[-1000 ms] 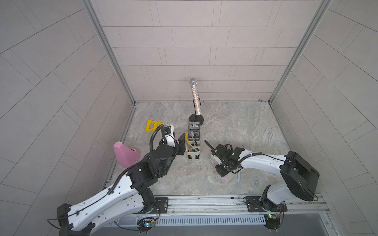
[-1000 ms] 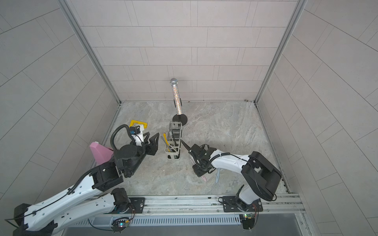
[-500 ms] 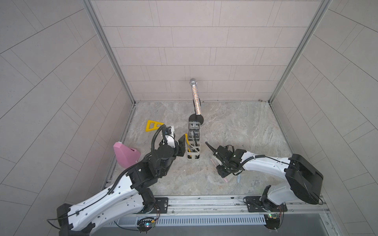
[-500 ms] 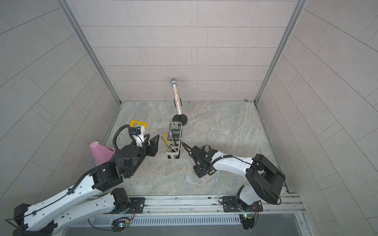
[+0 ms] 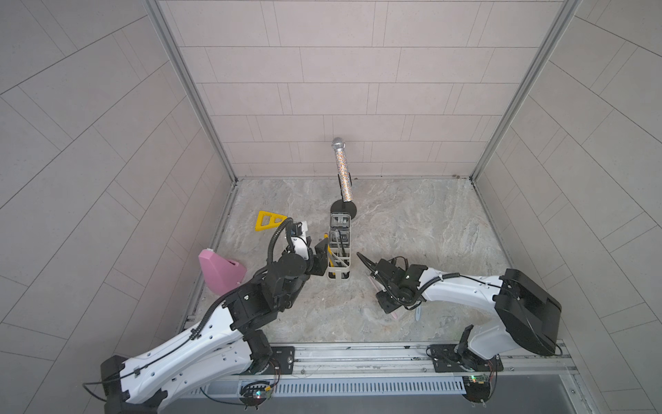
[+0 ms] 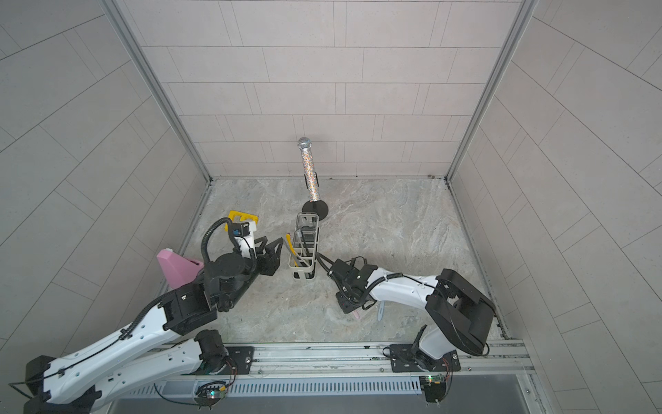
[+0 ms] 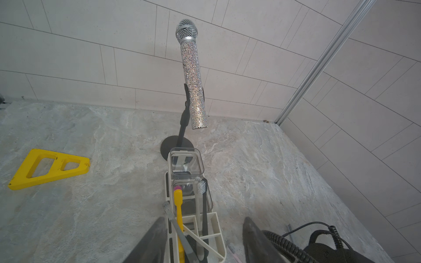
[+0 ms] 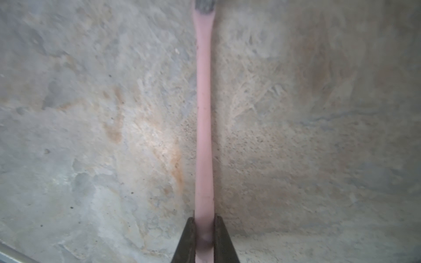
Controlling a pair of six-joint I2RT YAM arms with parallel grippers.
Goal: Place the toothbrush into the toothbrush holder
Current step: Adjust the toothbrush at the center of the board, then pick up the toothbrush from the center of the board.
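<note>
The pink toothbrush [image 8: 204, 113] lies on the stone floor, and my right gripper [image 8: 204, 218] is shut on its handle near the tail end. In both top views that gripper [image 5: 388, 304] hangs low over the toothbrush [image 5: 374, 283], just right of the toothbrush holder [image 5: 338, 276]. The holder [image 7: 218, 224] is a white frame with clear cups and holds yellow, grey and black brushes. My left gripper [image 7: 205, 218] is open, and the holder's near end shows between its fingers. From above, the left gripper [image 6: 274, 247] stands at the holder's [image 6: 304, 276] left side.
A glittery microphone [image 5: 342, 172] on a black round stand rises just behind the holder. A yellow triangle [image 5: 268, 220] and a pink block [image 5: 218, 270] lie at the left wall. A pale toothbrush [image 5: 417, 314] lies on the floor under the right arm.
My right wrist has shifted slightly over the pink toothbrush and its jaws have closed on the handle. The left arm has moved slightly right, toward the holder.
</note>
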